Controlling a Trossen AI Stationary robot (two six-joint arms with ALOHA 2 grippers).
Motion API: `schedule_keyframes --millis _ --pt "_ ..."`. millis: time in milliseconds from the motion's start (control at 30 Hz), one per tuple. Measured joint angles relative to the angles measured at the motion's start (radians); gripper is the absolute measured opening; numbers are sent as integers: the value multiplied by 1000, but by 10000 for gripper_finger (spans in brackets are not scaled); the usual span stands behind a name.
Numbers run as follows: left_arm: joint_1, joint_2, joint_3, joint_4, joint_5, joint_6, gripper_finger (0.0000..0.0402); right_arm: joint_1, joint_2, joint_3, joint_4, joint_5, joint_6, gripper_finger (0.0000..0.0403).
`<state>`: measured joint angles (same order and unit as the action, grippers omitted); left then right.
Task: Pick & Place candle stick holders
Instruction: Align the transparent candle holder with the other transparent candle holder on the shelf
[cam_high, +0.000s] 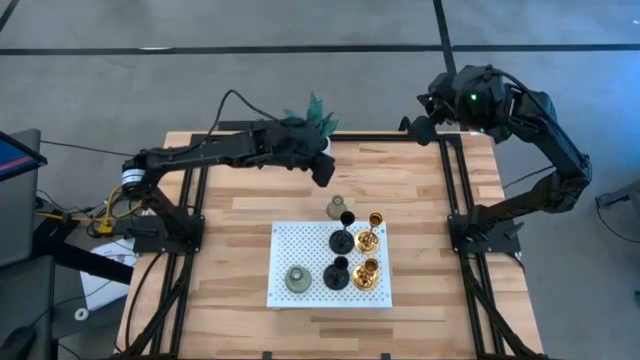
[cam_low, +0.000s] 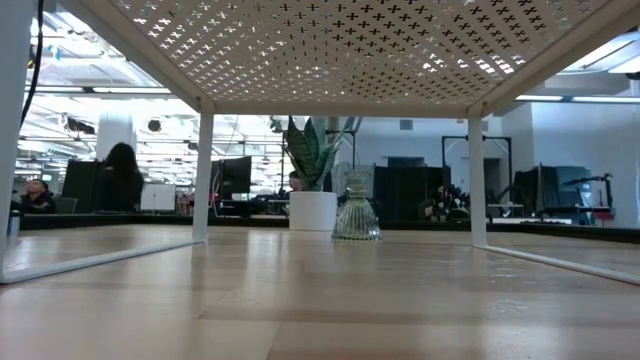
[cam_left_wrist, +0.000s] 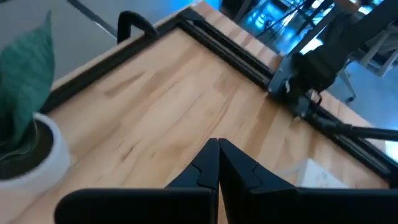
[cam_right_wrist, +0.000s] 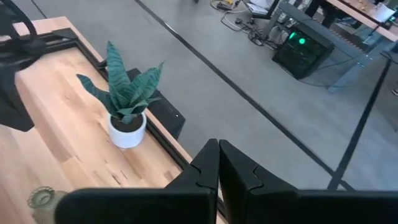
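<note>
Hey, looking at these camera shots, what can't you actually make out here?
- Low view: only one grey-green holder shows on the table; the five on the white perforated rack are hidden above its underside.
- High view: the plant is mostly covered by the left arm.
- Left wrist view: the plant's pot is cut off by the edge.
- Right wrist view: the grey-green holder is cut off behind the right gripper.

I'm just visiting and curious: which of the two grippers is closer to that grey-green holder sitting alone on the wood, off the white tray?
The left. The left gripper hovers shut just beside the grey-green holder, toward the plant. The right gripper, also shut, waits over the table's far right corner, farther away.
</note>
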<state>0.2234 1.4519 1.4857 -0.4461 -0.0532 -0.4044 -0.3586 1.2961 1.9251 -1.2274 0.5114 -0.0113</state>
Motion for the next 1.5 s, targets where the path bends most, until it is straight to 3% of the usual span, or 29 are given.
schedule_keyframes --millis 267,433,533,800,900,1067,1500 --pt "11 171 207 -146 36 97 2 -9 0 0 0 -42 0 0" --pt "17 262 337 -372 59 101 2 -10 0 0 -4 -42 0 0" --pt "23 286 349 -446 75 65 2 -10 0 0 -8 -42 0 0" --pt "32 335 335 -445 210 56 2 -11 0 0 -8 -42 1 0" --pt "32 352 327 -445 215 56 6 -11 0 0 -15 -42 1 0" --pt "33 351 318 -443 215 64 37 -11 0 0 -27 -42 1 0" --pt "34 380 317 -444 217 95 171 -11 0 0 -29 -40 1 0"
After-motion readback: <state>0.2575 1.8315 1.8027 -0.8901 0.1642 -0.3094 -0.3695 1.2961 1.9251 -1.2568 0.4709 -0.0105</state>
